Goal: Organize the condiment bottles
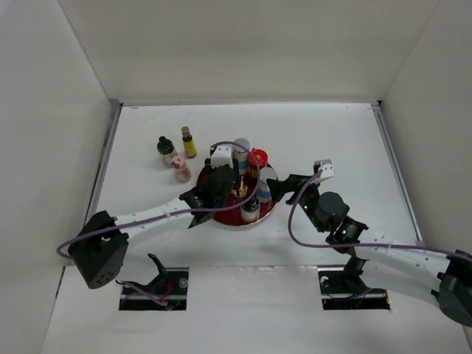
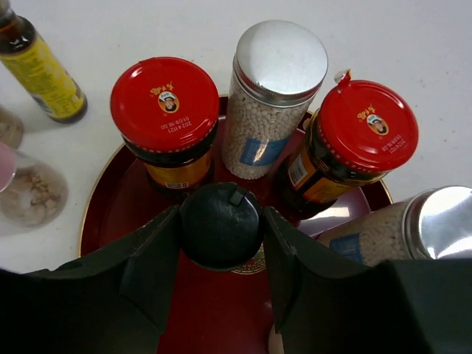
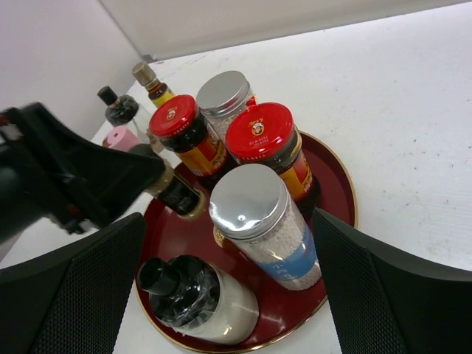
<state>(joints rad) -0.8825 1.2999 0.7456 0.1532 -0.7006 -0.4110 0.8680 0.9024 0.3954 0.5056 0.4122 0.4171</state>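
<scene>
My left gripper (image 1: 221, 181) is shut on a small dark black-capped bottle (image 2: 221, 224) over the left middle of the round dark-red tray (image 1: 267, 212); I cannot tell if it touches the tray floor. It also shows in the right wrist view (image 3: 177, 195). On the tray stand two red-capped jars (image 2: 164, 103) (image 2: 366, 125), two silver-capped shakers (image 2: 279, 66) (image 3: 258, 214) and a black-capped white bottle (image 3: 193, 296). My right gripper (image 3: 228, 215) is open at the tray's right side, its fingers short of the near shaker and above it.
Left of the tray on the white table stand a slim yellow bottle (image 1: 189, 141), a black-capped bottle (image 1: 166, 148) and a pink-capped one (image 1: 179, 168). White walls enclose the table at the left, back and right.
</scene>
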